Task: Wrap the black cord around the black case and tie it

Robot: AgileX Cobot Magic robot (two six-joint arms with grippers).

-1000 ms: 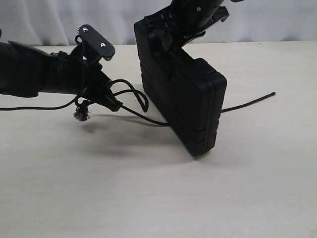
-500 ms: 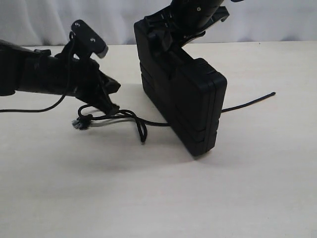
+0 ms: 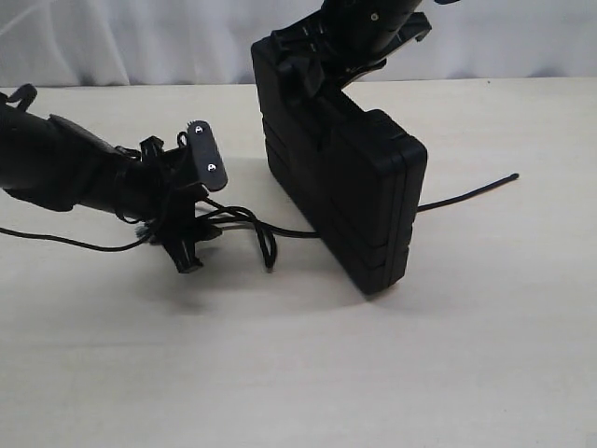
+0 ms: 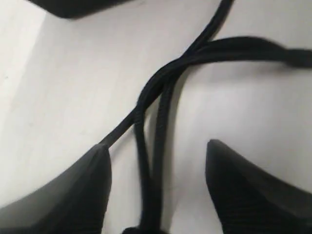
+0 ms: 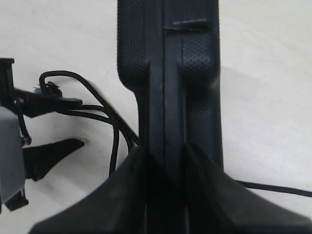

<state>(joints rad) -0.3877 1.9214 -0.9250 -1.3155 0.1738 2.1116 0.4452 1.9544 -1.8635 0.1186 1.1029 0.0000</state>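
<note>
Black cord (image 3: 244, 220) is found looped on the table (image 3: 280, 373) at centre left, reappearing right of the tilted black case (image 3: 350, 196), which is clamped at its top edge by the right gripper (image 5: 164, 163), while the left gripper (image 4: 157, 165) is spread wide astride loose strands.

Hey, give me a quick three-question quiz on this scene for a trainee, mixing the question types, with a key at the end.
1. True or false: the right gripper is clamped on the flat, ribbed, matte black plastic case, which stands tilted on edge.
2. Multiple choice: the left gripper has its jaws A) open, with strands of the thin black braided cord between them; B) shut on the cord; C) shut on the case.
3. Fill in: right of the case in the exterior view, the cord's end lies on the pale ____.
Key: 1 true; 2 A; 3 table.
</note>
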